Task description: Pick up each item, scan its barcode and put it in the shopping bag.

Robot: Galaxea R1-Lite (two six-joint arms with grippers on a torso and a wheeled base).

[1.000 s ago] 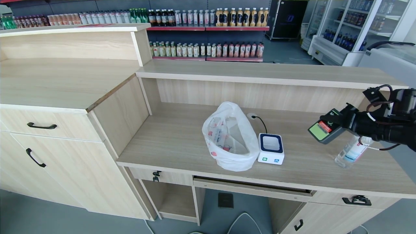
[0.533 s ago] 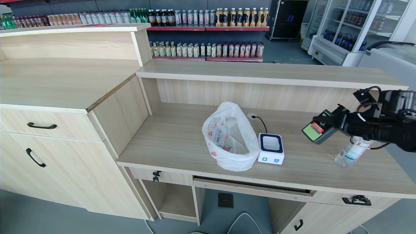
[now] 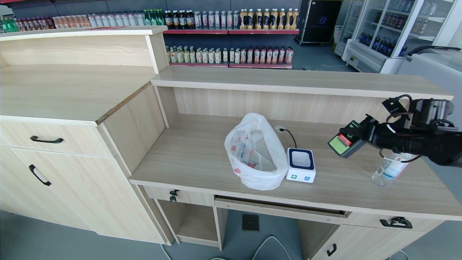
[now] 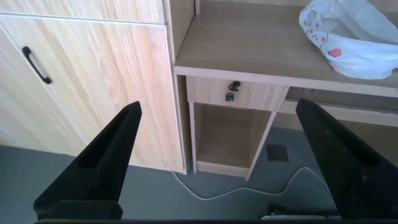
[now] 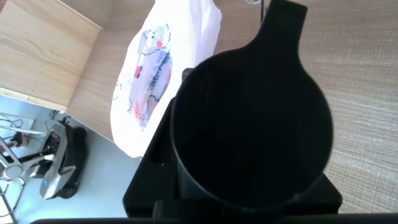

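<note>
My right gripper [image 3: 355, 139] is shut on a black tub [image 3: 342, 144] with a green and red label, held in the air to the right of the white barcode scanner [image 3: 300, 164]. In the right wrist view the tub's dark round body [image 5: 249, 137] hides the fingers, with the shopping bag [image 5: 155, 74] to its left. The white plastic shopping bag [image 3: 255, 151] stands open on the counter, touching the scanner's left side. A clear water bottle [image 3: 389, 169] stands at the counter's right end, under my right arm. My left gripper [image 4: 219, 109] hangs open higher than the counter top, empty.
The scanner's cable [image 3: 288, 133] runs to the counter's back wall [image 3: 274, 103]. A taller cabinet [image 3: 72, 90] closes off the left side. A drawer [image 3: 281, 211] under the counter edge is slightly ajar. Bare counter top [image 3: 195, 151] lies left of the bag.
My right arm has carried the black tub leftward, toward the scanner. The bag, scanner and bottle have stayed put.
</note>
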